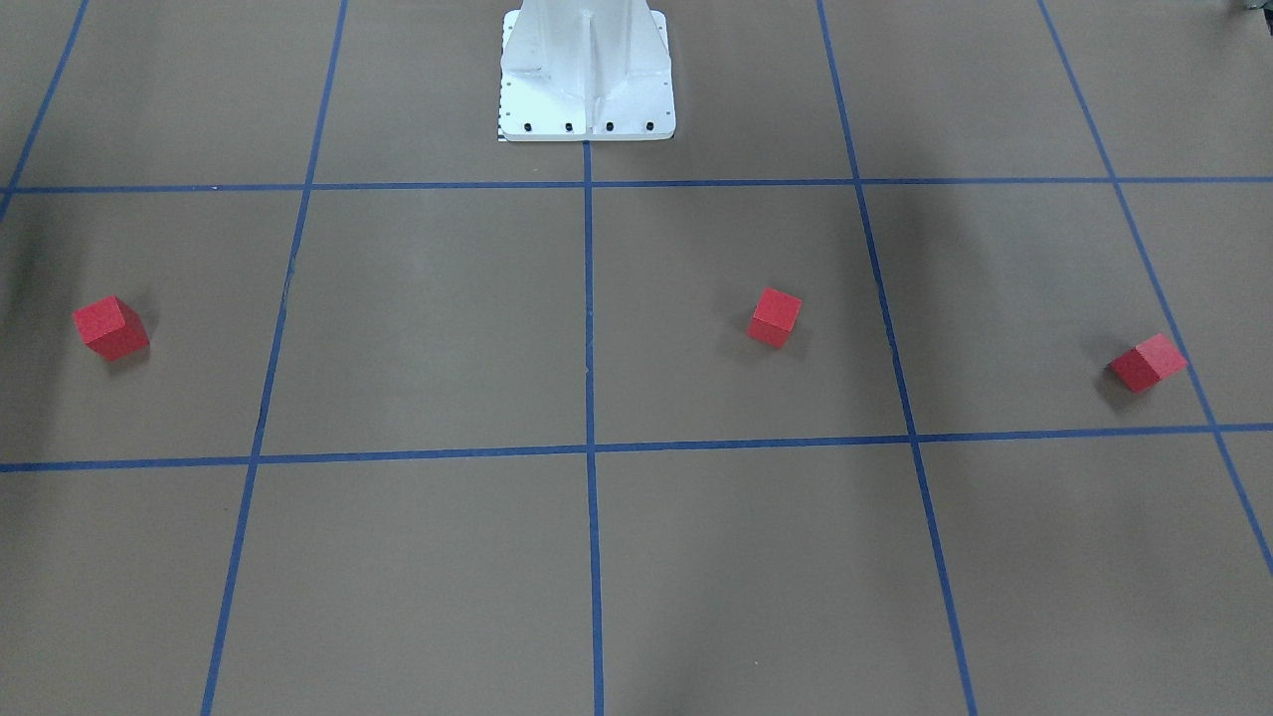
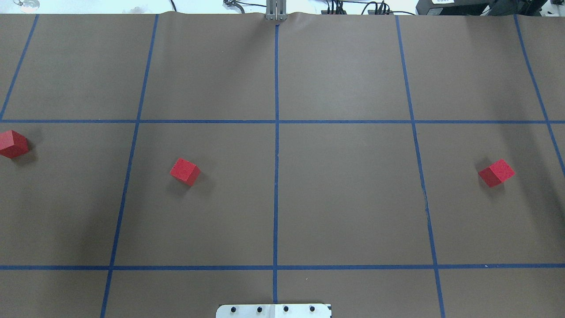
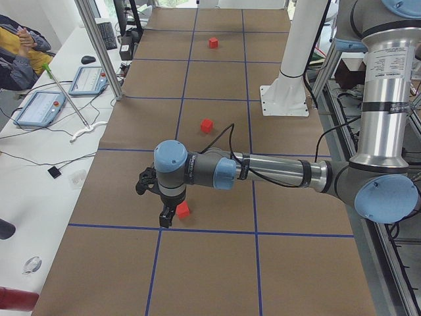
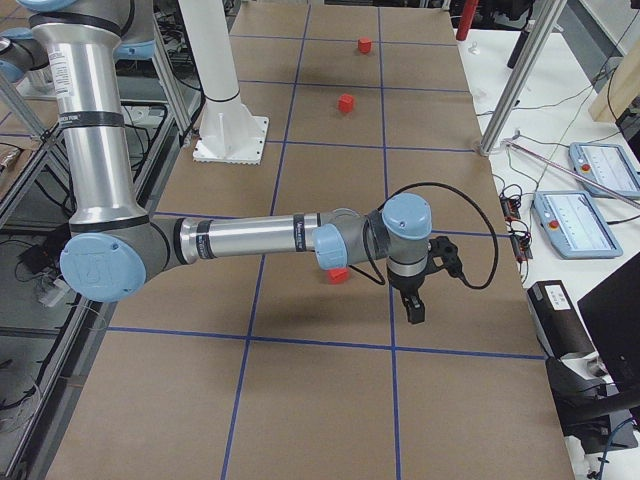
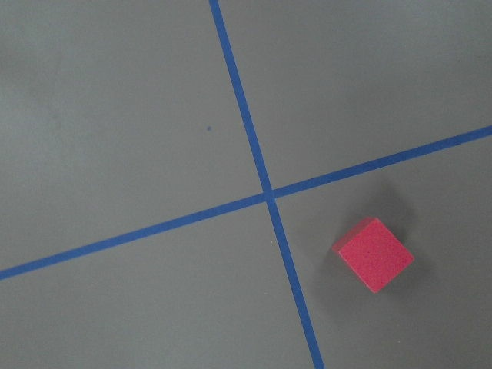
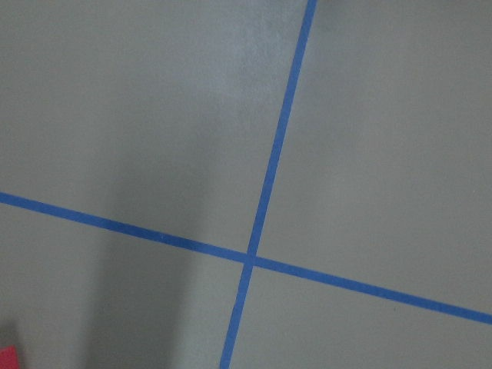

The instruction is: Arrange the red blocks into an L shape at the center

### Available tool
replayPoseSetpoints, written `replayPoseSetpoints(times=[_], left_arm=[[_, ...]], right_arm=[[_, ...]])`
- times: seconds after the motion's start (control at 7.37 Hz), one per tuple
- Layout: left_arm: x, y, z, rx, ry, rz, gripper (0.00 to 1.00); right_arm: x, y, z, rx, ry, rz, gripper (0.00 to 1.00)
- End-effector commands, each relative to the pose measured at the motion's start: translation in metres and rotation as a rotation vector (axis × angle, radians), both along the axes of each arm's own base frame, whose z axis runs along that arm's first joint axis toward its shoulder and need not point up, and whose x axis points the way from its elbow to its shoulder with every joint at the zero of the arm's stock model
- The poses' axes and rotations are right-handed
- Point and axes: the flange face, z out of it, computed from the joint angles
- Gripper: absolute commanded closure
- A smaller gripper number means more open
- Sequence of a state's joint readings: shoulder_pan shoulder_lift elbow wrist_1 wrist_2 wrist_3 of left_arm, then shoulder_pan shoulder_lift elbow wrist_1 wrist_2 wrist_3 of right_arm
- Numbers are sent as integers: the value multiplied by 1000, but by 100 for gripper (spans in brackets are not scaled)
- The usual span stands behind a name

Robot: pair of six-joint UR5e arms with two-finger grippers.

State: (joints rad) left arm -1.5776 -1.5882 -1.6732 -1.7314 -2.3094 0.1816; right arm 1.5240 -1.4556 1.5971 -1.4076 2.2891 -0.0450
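Observation:
Three red blocks lie apart on the brown gridded table. One block (image 2: 496,172) (image 1: 111,327) is on my right side. One (image 2: 185,171) (image 1: 775,317) is left of centre. One (image 2: 13,144) (image 1: 1149,362) is at the far left edge. My left gripper (image 3: 164,216) hangs over the table just beside the far-left block (image 3: 183,210), which also shows in the left wrist view (image 5: 373,254). My right gripper (image 4: 414,308) hangs a little beyond the right block (image 4: 339,274). Both grippers show only in the side views, so I cannot tell whether they are open or shut.
The white robot pedestal (image 1: 587,75) stands at the table's near middle edge. Blue tape lines (image 2: 276,132) mark the grid. Aluminium posts (image 3: 99,46) and a side desk with tablets (image 3: 39,105) stand beyond the far edge, and a seated person (image 3: 20,52) is there.

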Motion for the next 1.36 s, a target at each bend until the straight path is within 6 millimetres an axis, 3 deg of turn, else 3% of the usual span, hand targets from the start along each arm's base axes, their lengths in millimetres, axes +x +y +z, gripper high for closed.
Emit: replayPoseSetpoints(times=[0.0, 0.14, 0.27, 0.41, 0.54, 0.81, 1.09, 1.22], left_arm=[[1, -14, -19, 70, 3, 4, 0], [1, -19, -26, 92, 5, 4, 0], [2, -19, -31, 106, 5, 6, 0], [2, -20, -29, 111, 5, 6, 0], [2, -21, -28, 125, 5, 6, 0], [2, -20, -29, 149, 5, 6, 0], [2, -20, -31, 155, 5, 6, 0], [2, -20, -31, 157, 5, 6, 0]], right_arm=[[-49, 1, -59, 107, -19, -67, 1], [-84, 5, -77, 145, -30, -121, 0], [-133, 9, -84, 98, -60, -124, 0], [-184, 16, -86, 80, -42, -86, 0], [-214, 33, -71, 54, -34, -72, 0], [-207, 92, -17, 78, -79, -112, 0], [-213, 120, 4, 48, -84, -129, 0], [-230, 134, 8, 19, -108, -121, 0]])
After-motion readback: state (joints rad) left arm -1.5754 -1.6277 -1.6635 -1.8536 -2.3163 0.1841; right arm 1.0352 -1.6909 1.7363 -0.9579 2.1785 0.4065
